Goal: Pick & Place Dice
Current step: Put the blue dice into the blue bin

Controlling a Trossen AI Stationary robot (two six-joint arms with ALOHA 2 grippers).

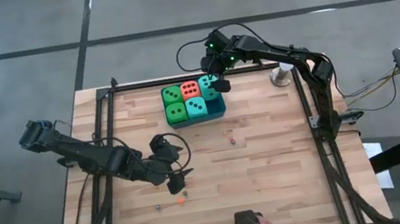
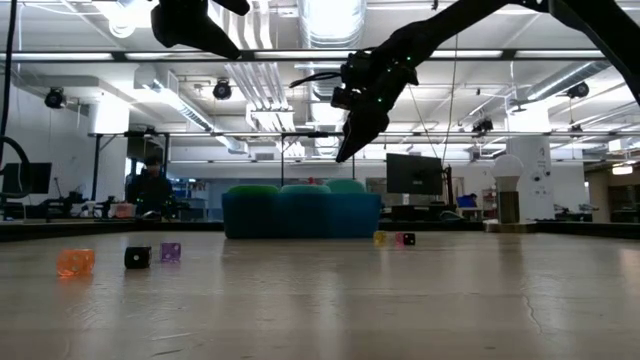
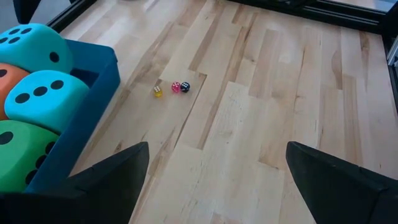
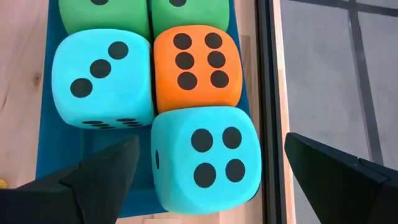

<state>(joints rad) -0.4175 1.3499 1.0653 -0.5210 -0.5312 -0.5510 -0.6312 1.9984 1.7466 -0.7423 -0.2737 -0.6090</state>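
Unlettered dice (image 4: 205, 158) (pips only)

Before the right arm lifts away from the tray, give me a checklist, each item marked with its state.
1. Right end effector open, holding nothing: ok.
2. Teal four-pip die inside the blue tray: ok.
3. That die seated level: cannot tell.
4. Orange die, teal three-pip die and two green dice in the tray: ok.
5. Left end effector open, empty, away from the tray: ok.

Green, teal, orange-red dice (image 4: 196, 65), black-pipped
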